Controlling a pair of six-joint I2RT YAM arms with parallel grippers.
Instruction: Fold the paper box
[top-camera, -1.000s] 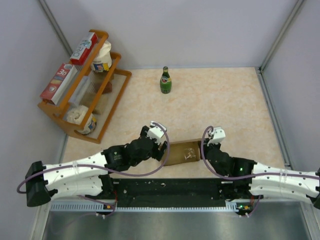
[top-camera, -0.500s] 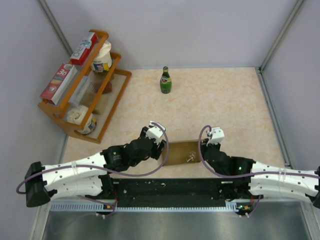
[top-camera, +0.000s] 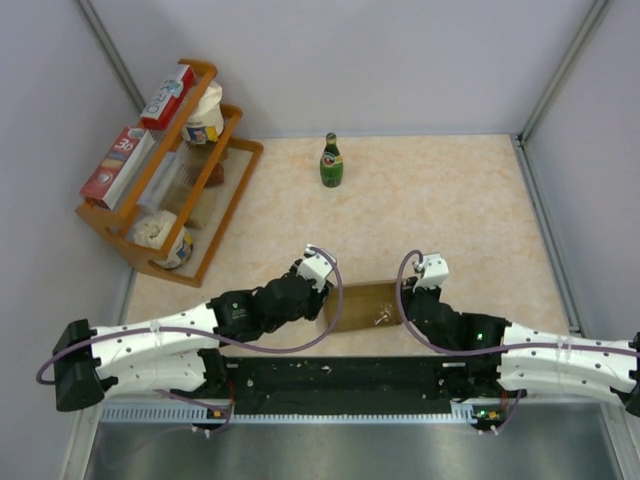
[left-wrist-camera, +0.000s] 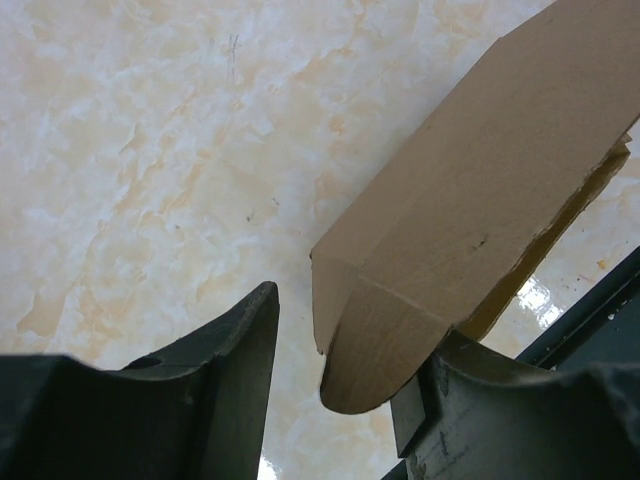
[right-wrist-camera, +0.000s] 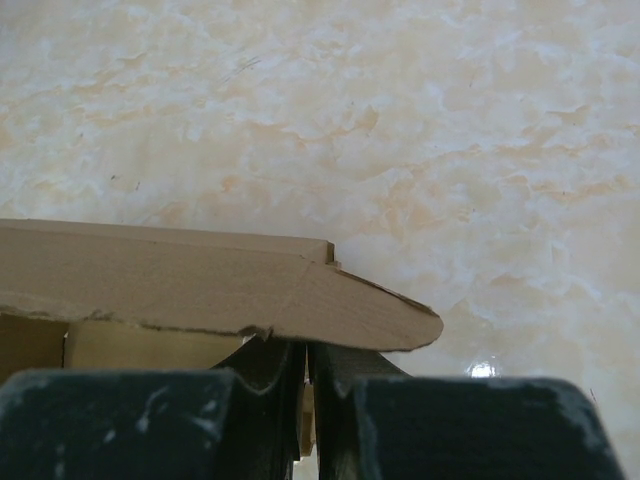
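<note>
The paper box (top-camera: 362, 305) is a small plain brown carton lying near the table's front edge, between my two grippers. My left gripper (top-camera: 326, 298) is at its left end. In the left wrist view the left gripper (left-wrist-camera: 355, 330) is open, and a rounded end flap of the paper box (left-wrist-camera: 480, 200) hangs between the fingers, close against the right finger (left-wrist-camera: 470, 400). My right gripper (top-camera: 408, 302) is at the box's right end. In the right wrist view the right gripper (right-wrist-camera: 307, 350) is shut on a thin cardboard edge under a rounded flap of the paper box (right-wrist-camera: 200, 285).
A green bottle (top-camera: 331, 162) stands at the back middle. A wooden rack (top-camera: 225, 195) at the back left holds red-and-white printed boxes (top-camera: 118, 165) and jars. A black strip (top-camera: 340, 375) runs along the near edge, right in front of the box.
The left gripper has shifted slightly nearer and lower at the box's left end. The box has turned a little, more level with the front edge. The right gripper keeps its hold.
</note>
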